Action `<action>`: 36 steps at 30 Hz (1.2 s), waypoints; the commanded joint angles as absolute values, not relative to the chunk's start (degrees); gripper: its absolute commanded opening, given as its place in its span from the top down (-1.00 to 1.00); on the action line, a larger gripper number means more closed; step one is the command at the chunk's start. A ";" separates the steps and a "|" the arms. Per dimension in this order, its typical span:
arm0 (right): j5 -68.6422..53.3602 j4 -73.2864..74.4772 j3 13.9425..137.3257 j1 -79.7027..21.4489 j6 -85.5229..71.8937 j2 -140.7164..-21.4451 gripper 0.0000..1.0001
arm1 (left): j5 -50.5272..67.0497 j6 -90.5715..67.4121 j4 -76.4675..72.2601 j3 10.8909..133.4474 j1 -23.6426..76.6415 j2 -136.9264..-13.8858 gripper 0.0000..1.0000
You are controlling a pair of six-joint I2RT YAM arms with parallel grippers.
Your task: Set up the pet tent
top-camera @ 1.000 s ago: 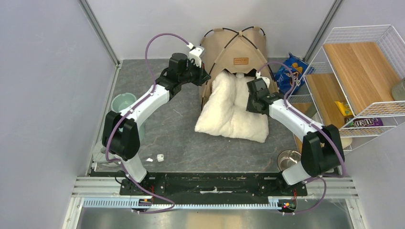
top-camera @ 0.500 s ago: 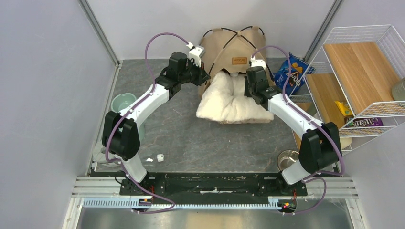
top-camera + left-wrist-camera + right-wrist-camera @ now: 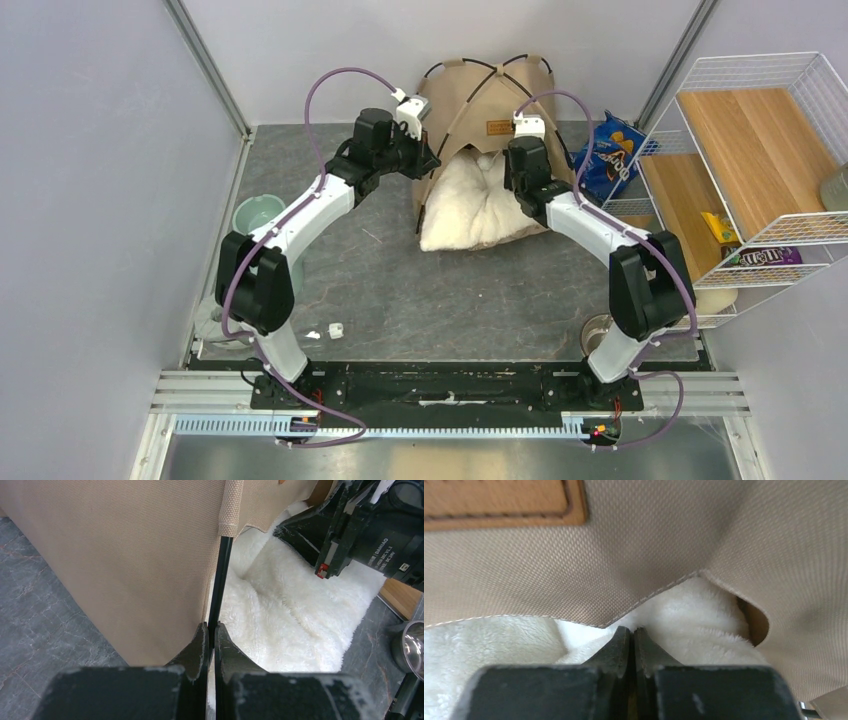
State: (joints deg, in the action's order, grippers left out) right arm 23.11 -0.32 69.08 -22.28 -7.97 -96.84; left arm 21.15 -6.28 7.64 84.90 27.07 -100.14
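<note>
Two grippers work at your tent, which stands at 12 o'clock on the table, backed against the wall with its mouth facing 6 o'clock. Your left gripper is clamped on a thin black pole at the tent's 9 o'clock front edge, just under the tan fabric. Your right gripper has its fingers pressed together below the brown label, tips against the white pillow; you cannot tell whether any fleece is pinched. The pillow lies partly inside the tent, spilling out toward 6 o'clock.
</note>
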 commanded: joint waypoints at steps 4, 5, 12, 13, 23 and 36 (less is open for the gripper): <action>24.64 7.06 71.37 -22.57 -14.13 -91.53 0.03 | 22.12 -7.46 10.56 88.13 27.07 -101.53 0.96; 24.28 9.04 71.46 -22.51 -14.82 -89.69 -0.13 | 21.98 -7.60 10.68 88.36 27.07 -101.60 0.96; 21.22 22.29 75.47 -22.51 -15.65 -82.19 -0.79 | 21.29 -7.74 11.57 89.21 27.07 -102.18 0.96; 19.52 23.08 75.96 -22.49 -14.82 -81.79 -0.84 | 21.33 -7.73 11.58 89.25 27.07 -102.23 0.96; -6.08 17.93 76.96 -24.55 -14.71 -88.88 -0.94 | 19.79 -5.90 12.83 89.21 27.07 -101.97 0.96; -4.28 0.56 68.71 -29.41 -22.06 -96.07 0.72 | 18.51 -5.71 13.26 89.21 27.07 -101.77 0.96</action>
